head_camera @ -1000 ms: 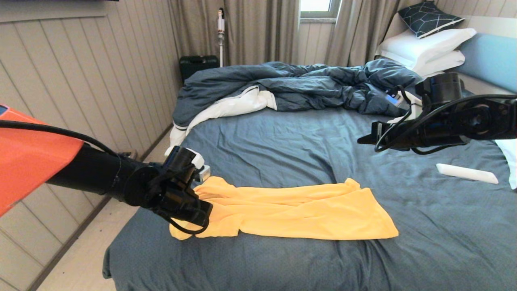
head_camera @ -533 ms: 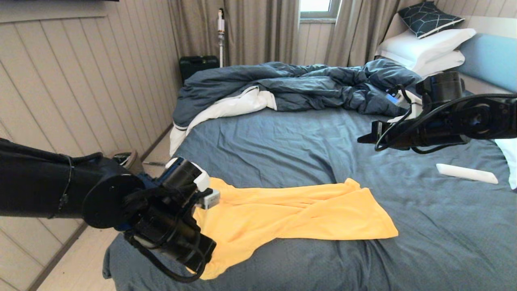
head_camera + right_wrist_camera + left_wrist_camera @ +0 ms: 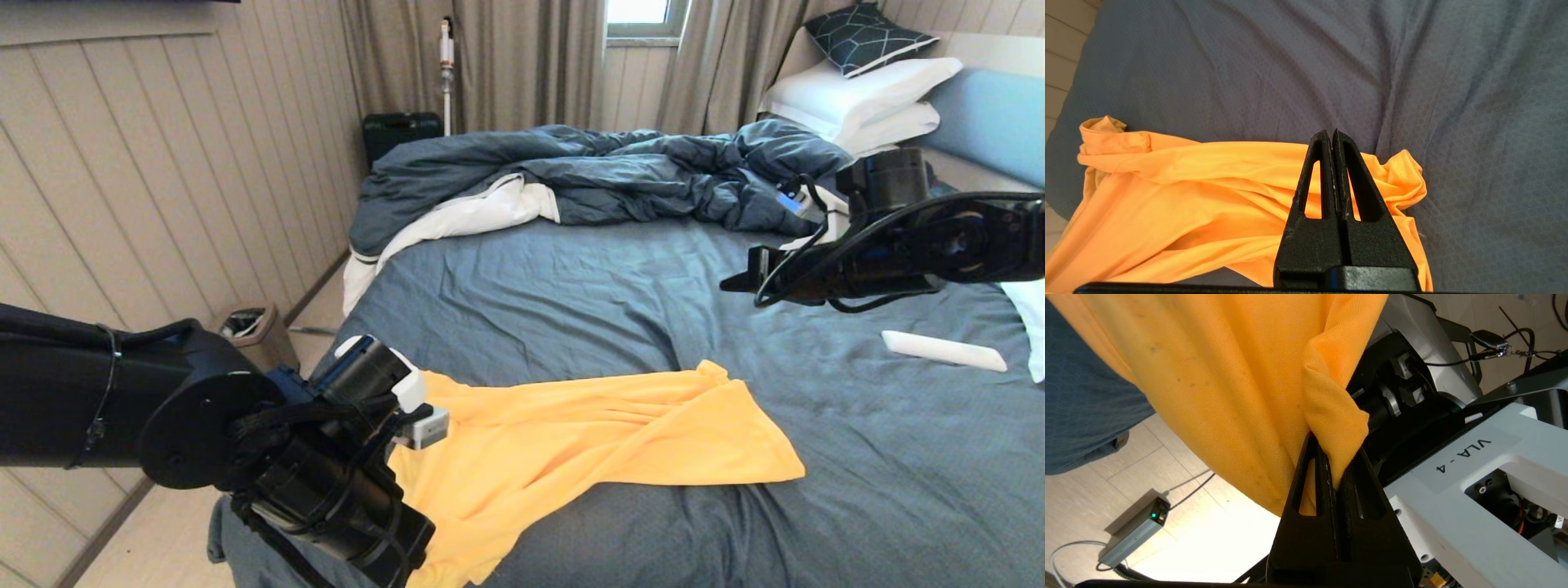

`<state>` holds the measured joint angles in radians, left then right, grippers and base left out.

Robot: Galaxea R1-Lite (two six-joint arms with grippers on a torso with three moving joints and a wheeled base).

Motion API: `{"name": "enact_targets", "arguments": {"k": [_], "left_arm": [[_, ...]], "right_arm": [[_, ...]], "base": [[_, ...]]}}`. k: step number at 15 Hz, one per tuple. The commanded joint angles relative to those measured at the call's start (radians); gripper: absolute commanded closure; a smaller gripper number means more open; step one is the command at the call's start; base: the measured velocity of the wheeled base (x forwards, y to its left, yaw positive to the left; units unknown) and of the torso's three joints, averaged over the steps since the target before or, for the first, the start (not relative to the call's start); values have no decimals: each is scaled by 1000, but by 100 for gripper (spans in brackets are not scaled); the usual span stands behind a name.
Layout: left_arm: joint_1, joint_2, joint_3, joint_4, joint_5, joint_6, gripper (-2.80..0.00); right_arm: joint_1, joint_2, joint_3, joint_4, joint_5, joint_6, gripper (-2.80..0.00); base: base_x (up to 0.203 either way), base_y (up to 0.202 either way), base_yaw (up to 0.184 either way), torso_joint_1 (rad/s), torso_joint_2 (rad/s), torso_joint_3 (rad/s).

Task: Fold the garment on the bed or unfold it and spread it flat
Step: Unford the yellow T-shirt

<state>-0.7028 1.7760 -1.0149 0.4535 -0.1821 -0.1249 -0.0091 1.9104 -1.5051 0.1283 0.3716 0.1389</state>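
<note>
Dragging garment corner farther off bed

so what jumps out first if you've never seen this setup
The bright yellow thin-fabric T-shirt stretched across the near part of the dark blue-grey sheeted bed. At its left end the left gripper has its fingers pinched shut on a bunched fold, off the bed's corner. The right gripper hangs shut and empty above the shirt's far end.
</note>
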Motion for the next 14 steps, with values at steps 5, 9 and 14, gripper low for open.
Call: {"name": "enact_targets", "arguments": {"k": [5,9,14], "left_arm": [[-1,15,13,-4,8,3,-280],[0,-21,21,-70,10,0,-280],[49,-15,-43,-107,11,-13,-280]], "right_arm": [[-2,10,-1,1,2,1,0],[0,17,-1,1,1,-1,0],[3,25,-1,1,1,-1,0]], "base": [[0,0,0,0,0,0],[0,0,0,0,0,0],[0,0,0,0,0,0]]}}
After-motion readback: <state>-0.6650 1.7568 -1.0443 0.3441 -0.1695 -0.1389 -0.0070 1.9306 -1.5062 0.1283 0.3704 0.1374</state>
